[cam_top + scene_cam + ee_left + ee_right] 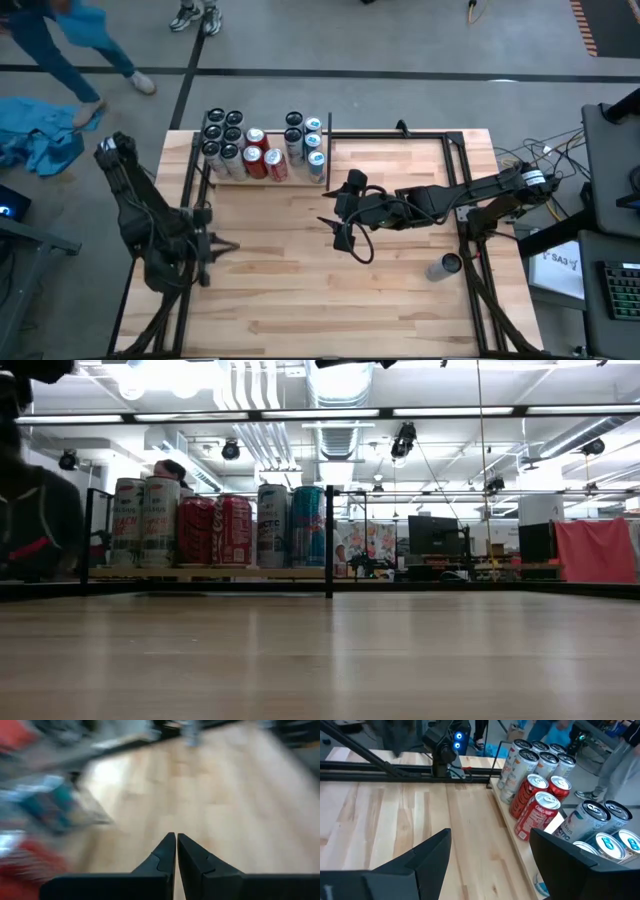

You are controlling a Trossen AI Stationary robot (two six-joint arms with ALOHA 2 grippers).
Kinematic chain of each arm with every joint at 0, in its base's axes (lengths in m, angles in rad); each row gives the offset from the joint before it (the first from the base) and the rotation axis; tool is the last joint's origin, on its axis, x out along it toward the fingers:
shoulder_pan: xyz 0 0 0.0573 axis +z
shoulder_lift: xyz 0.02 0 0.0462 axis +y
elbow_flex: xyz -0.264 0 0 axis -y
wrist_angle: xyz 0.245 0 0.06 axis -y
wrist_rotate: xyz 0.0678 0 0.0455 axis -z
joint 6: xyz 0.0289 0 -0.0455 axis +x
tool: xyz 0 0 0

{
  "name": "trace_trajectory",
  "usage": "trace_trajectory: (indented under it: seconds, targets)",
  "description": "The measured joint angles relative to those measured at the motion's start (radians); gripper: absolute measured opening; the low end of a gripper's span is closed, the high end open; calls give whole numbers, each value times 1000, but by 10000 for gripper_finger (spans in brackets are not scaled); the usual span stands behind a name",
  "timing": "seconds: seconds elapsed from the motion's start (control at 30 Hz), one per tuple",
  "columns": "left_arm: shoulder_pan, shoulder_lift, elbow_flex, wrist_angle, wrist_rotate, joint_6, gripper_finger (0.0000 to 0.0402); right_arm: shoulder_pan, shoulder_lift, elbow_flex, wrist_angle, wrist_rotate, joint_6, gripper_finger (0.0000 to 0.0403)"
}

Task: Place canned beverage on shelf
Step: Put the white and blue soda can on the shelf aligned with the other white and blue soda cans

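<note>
The shelf [268,124] is a pale plywood panel at the table's far left, and several cans [262,150] stand upright on it; they also show in the low view [215,530] and the right wrist view [540,810]. One grey can [443,267] rests alone on the table near the right edge. My left gripper [232,246] is shut and empty at the table's left, over bare wood [176,842]. My right gripper [335,230] hangs open and empty above the table's middle, pointing toward the shelf's near right corner [490,835].
A black metal frame [400,133] runs along the table's far and side edges, and a black upright rod [328,540] stands at the shelf's right end. The wooden tabletop [300,290] lies bare in the middle and near side. A person [70,40] walks beyond the far left corner.
</note>
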Motion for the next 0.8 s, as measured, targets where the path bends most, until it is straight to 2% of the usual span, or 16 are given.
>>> trace_trajectory:
  seconds: [0.1, 0.17, 0.37, 0.5, 0.63, 0.8]
  targets:
    - [-2, -18, -21, 144, 194, 75, 0, 0, 0, -1, 9, 0, 8, 260]
    - [-2, -19, -56, 287, 278, 171, 0, 0, 0, -3, 27, 0, 8, 260]
    - [32, -5, -188, 744, 284, 503, 0, 0, 0, -3, 58, 0, -9, 260]
    - [119, -9, -256, 955, 283, 660, 0, 0, 0, -3, 74, 0, -10, 260]
    - [244, -29, -282, 991, 323, 718, 0, 0, 0, -3, 72, 0, -12, 260]
    - [360, -97, -266, 834, 443, 714, 0, 0, 0, -3, 72, 0, -25, 260]
